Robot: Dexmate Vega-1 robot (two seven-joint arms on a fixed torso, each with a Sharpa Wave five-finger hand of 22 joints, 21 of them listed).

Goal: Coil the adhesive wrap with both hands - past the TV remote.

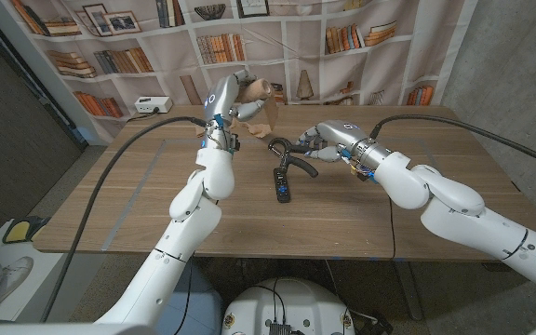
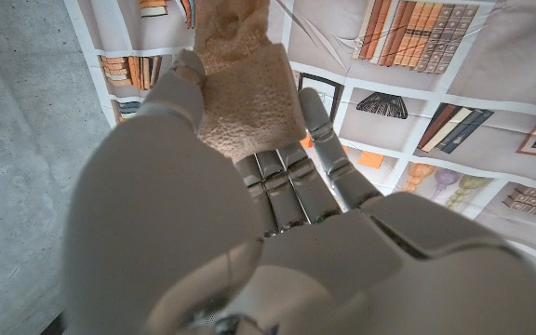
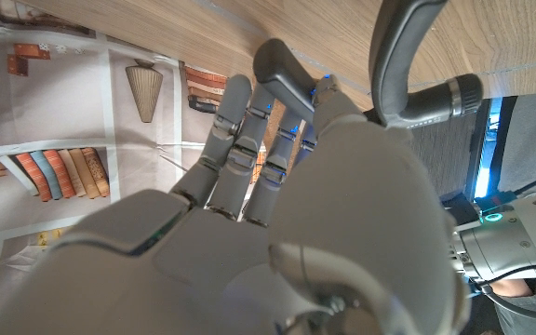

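Note:
My left hand (image 1: 229, 96) is raised above the far side of the table and grips the tan adhesive wrap (image 1: 252, 90). More tan wrap (image 1: 255, 126) hangs or lies just below it. In the left wrist view the wrap (image 2: 245, 102) sits between the thumb and fingers of that hand (image 2: 212, 233). The black TV remote (image 1: 282, 183) lies mid-table, nearer me than the wrap. My right hand (image 1: 322, 141) is above the table beyond the remote, fingers partly closed. Its fingertips (image 3: 249, 102) hold the grey handle of a hand-grip trainer (image 3: 408, 56), and nothing shows in its palm.
The black and grey grip trainer (image 1: 296, 158) is held by one handle in my right hand. A white box (image 1: 154, 104) stands at the table's far left edge. Black cables (image 1: 128, 149) run over the table along both arms. A bookshelf backdrop hangs behind.

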